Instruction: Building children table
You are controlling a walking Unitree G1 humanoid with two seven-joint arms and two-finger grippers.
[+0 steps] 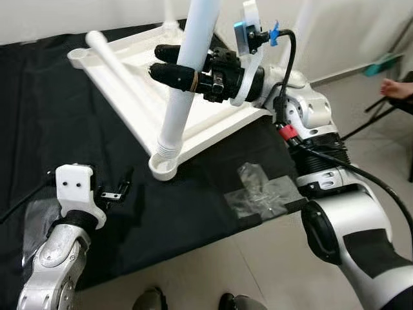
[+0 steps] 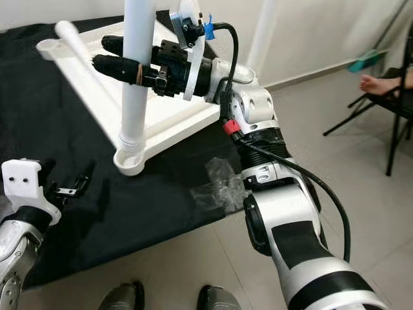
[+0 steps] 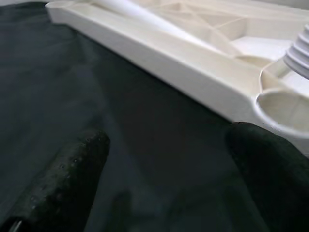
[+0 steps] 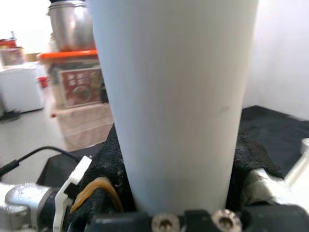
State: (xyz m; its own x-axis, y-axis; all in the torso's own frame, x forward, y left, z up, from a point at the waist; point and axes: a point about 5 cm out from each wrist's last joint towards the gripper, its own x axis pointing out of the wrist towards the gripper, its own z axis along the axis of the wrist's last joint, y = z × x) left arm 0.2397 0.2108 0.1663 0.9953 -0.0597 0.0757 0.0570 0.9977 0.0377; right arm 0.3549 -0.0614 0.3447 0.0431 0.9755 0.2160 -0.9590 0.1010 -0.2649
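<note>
My right hand (image 1: 169, 64) is clenched around the white table leg (image 1: 184, 84), its threaded end at the tabletop's (image 1: 213, 123) corner socket (image 1: 164, 165). My left hand (image 1: 119, 187) hangs released over the black cloth (image 1: 58, 116)

Crumpled clear plastic bag (image 1: 261, 192) on black cloth (image 1: 58, 123)

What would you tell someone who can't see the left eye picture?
The right gripper grips a white table leg, its threaded end at the corner socket of the upturned white tabletop on a black cloth. The left gripper hovers nearby.
</note>
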